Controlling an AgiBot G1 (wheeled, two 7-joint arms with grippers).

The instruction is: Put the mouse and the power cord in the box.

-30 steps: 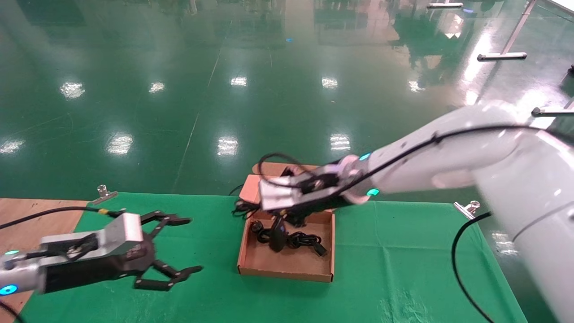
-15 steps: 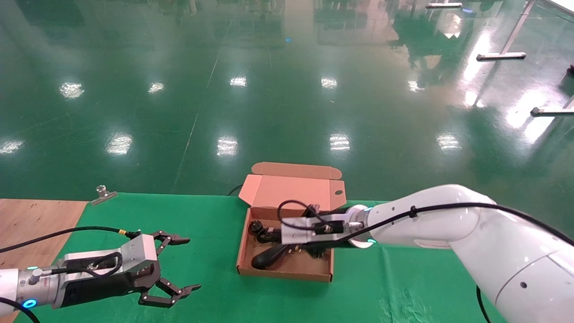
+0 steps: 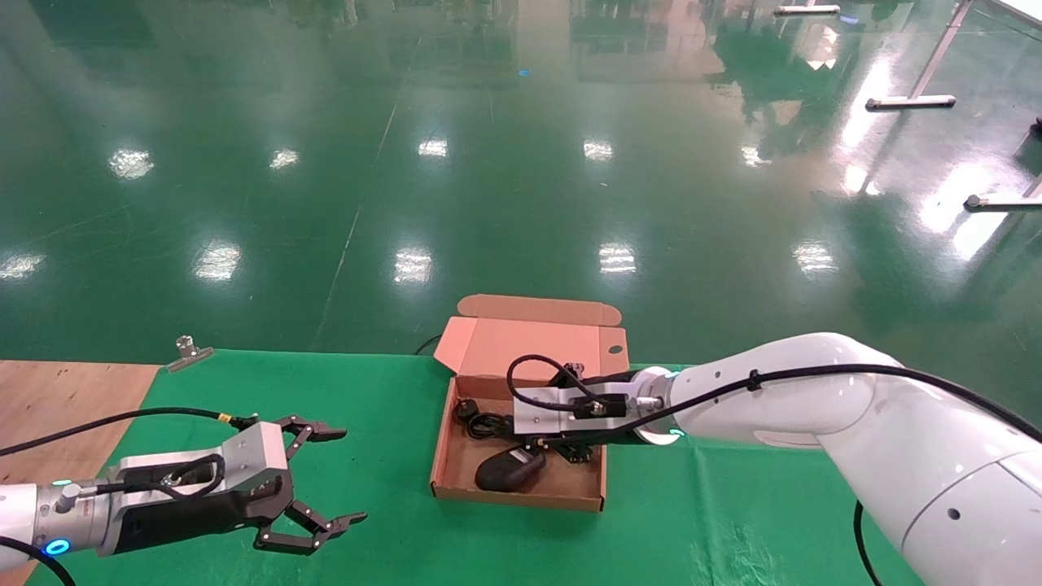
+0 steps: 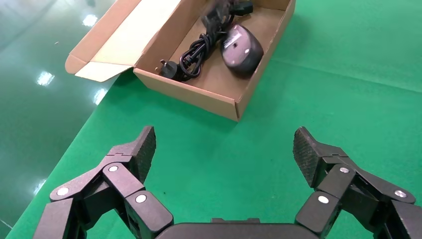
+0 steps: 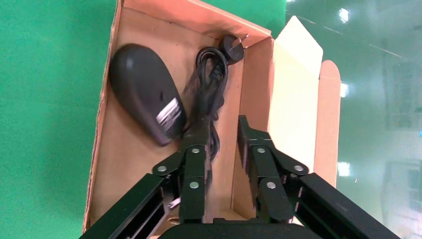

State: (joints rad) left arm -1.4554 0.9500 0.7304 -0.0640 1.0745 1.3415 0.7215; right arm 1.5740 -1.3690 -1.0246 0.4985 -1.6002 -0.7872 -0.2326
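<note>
Now the green-clothed counter (image 3: 733,529) carries the shallow brown corrugated cardboard box (image 3: 521,492) with its lid flap standing open, and both task things lie inside: the small black oval mouse (image 3: 510,470) nearer the front wall, the thick black coiled power cord (image 3: 486,422) behind it toward the hinge. The right gripper (image 3: 570,446) hangs low inside the box, fingers nearly together and holding nothing. The step in hand looks like release and withdrawal; done well, that arm lifts straight up so no cable loop snags. The left gripper (image 3: 313,480) hovers spread wide and empty over the cloth, well left of the box.

The right wrist view shows the label on the mouse (image 5: 168,113) and the plug (image 5: 233,47) tucked in a corner; the head view alone shows both arms.
</note>
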